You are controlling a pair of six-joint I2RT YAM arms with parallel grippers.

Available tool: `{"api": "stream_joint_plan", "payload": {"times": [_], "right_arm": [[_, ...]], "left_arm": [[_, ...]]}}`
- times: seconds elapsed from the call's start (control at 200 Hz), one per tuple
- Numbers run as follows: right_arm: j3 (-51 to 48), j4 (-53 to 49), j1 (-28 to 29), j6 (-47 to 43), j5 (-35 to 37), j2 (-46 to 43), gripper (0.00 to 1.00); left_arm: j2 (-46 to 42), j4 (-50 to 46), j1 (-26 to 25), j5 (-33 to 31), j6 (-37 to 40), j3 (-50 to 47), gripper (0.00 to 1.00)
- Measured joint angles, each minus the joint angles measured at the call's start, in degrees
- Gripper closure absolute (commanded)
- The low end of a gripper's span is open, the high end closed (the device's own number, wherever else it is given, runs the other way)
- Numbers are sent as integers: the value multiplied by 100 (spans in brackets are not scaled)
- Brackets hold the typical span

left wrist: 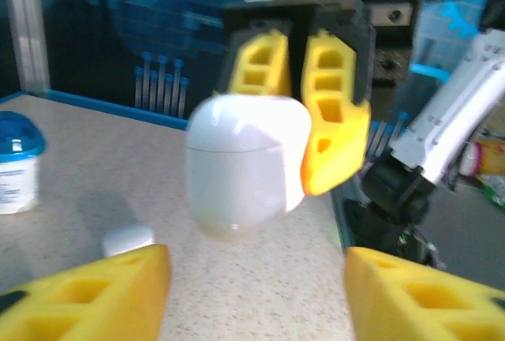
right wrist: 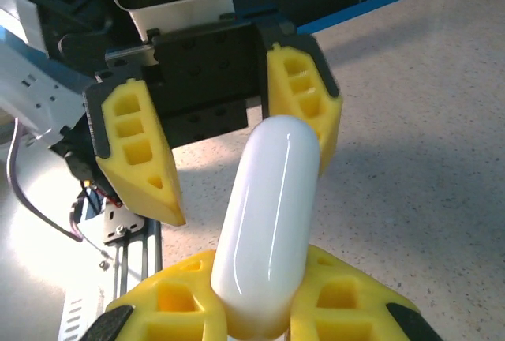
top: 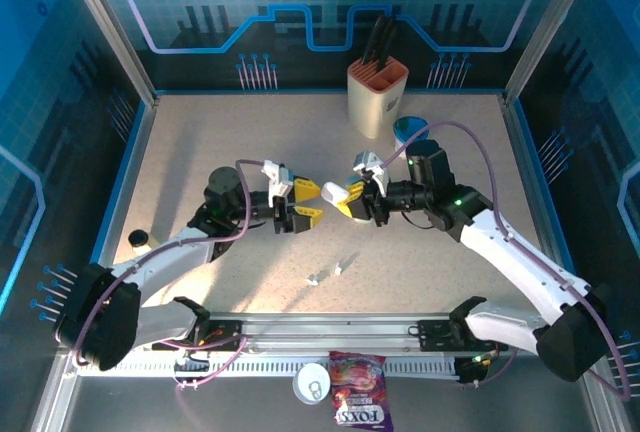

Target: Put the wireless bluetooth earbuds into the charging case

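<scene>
Right end effector (right wrist: 260, 305) clenched on white charging case (right wrist: 268, 207), left end effector (right wrist: 225, 148) agape and empty opposite

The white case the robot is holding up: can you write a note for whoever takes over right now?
Right gripper: shut on the white charging case, held above the table, lid closed.
Left gripper: open, facing the case, not touching it.
Earbuds: two small white ones lie loose on the table, nearer the arm bases.
Done: case is lifted.
Left: open the lid, pick up the earbuds, seat them inside.
</scene>
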Motion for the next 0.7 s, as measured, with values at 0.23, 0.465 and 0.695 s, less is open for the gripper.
{"api": "stream_joint_plan", "payload": {"times": [0.23,0.465,0.695], "right_arm": [[197,-435,107,-306,-238,72,100],[295,-623,269,-490,-372,229,100],[295,-831,299,-680,-387,280,96]], "left_arm": [[144,-42,-149,525,52,85,56],[199,-76,-212,664,46,210,56],[308,-83,-205,761,-133,275,90]]}}
